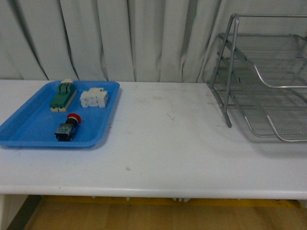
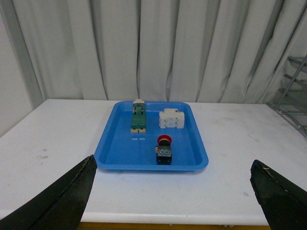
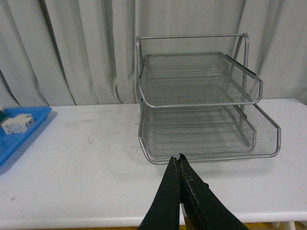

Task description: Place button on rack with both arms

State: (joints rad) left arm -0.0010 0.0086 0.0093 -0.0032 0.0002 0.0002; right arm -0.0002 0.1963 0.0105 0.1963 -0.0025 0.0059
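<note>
**Red button lying in a blue tray, wire rack well apart on the same white table**

A white table [image 1: 168, 143] stands in front of a pale pleated curtain [image 1: 120, 38]. On the robot's left side of the table sits a flat blue tray [image 1: 29, 120]. The button [image 1: 67, 126] lies inside this tray, in the part nearest the robot. It has a round red cap and a blocky black body, and it rests on its side with the cap pointing towards the curtain. Two other parts share the tray, further back. One is a green-and-cream switch block [image 1: 63, 96]. The other is a white terminal block [image 1: 94, 98], just beside it on the right. Neither touches the button.

On the right side of the table stands the rack [image 1: 268, 103], a silver wire-mesh letter tray with stacked tiers and a tall tubular frame. Its tiers hold nothing. A wide stretch of bare tabletop lies between the rack and the blue tray.

In the left wrist view, the left gripper [image 2: 172, 164] hangs short of the table's near edge, facing the blue tray. Its dark jaws stand wide apart and hold nothing. In the right wrist view, the right gripper [image 3: 176, 160] faces the front of the rack. Its dark jaws are pressed together at the tips, with nothing between them
</note>
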